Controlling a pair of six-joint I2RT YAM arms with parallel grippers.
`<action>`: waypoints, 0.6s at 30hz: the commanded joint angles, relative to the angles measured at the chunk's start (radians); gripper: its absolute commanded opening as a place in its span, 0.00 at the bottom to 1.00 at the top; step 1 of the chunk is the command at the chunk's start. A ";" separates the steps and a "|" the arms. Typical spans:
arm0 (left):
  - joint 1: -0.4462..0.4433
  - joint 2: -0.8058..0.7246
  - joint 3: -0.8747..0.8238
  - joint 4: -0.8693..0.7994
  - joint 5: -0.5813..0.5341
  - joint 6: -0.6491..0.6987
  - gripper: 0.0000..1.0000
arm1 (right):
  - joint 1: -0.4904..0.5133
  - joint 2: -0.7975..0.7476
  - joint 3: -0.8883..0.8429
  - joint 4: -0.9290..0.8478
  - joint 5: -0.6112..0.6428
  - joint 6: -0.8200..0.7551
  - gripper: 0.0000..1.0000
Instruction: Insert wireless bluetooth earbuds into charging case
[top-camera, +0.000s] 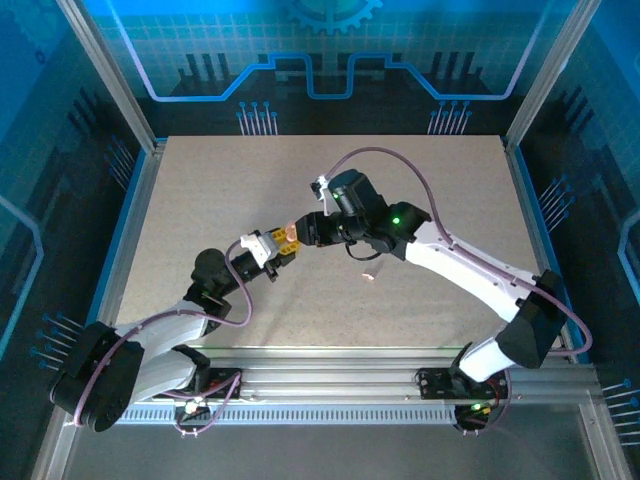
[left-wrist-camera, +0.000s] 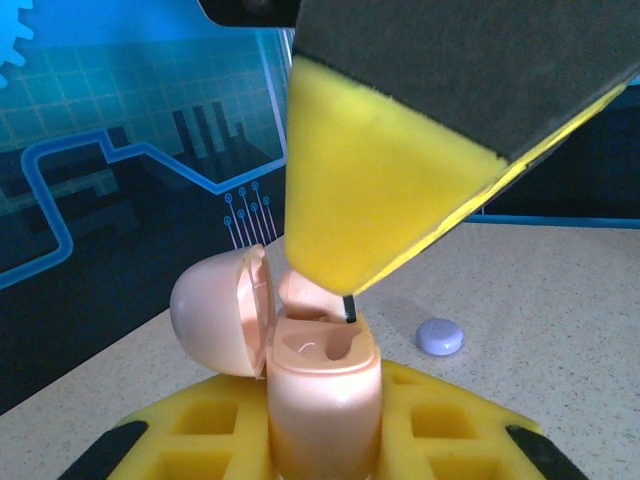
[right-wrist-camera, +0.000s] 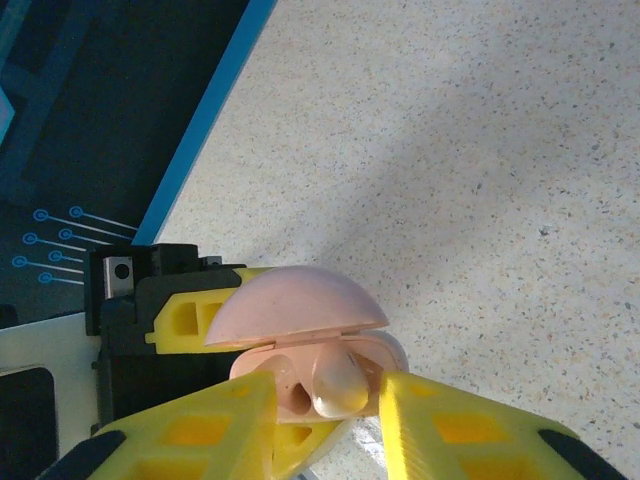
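While the left hand (left-wrist-camera: 322, 440) is clamping the open pink charging case (left-wrist-camera: 322, 385) upright between its yellow fingers, with the lid (left-wrist-camera: 215, 310) tipping back on its hinge, the right hand (right-wrist-camera: 327, 400) is hovering just over the case's wells. A pale pink earbud (right-wrist-camera: 335, 385) is sitting between the right hand's partly parted fingers at the case mouth; whether they are pinching it cannot be told. A second earbud (top-camera: 368, 275) is lying on the counter (top-camera: 200, 200) near the hands.

Bright, even light; soft shadow across the table (right-wrist-camera: 480, 150); left gripper (left-wrist-camera: 325, 420) slightly blurred
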 joint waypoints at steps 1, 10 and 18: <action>-0.007 -0.020 0.025 0.013 -0.013 0.030 0.22 | 0.016 0.011 0.036 -0.013 -0.016 -0.014 0.31; -0.007 -0.020 0.026 0.012 -0.010 0.029 0.22 | 0.035 0.042 0.084 -0.069 0.015 -0.037 0.29; -0.007 -0.030 0.024 0.004 -0.011 0.031 0.22 | 0.059 0.087 0.154 -0.162 0.074 -0.069 0.28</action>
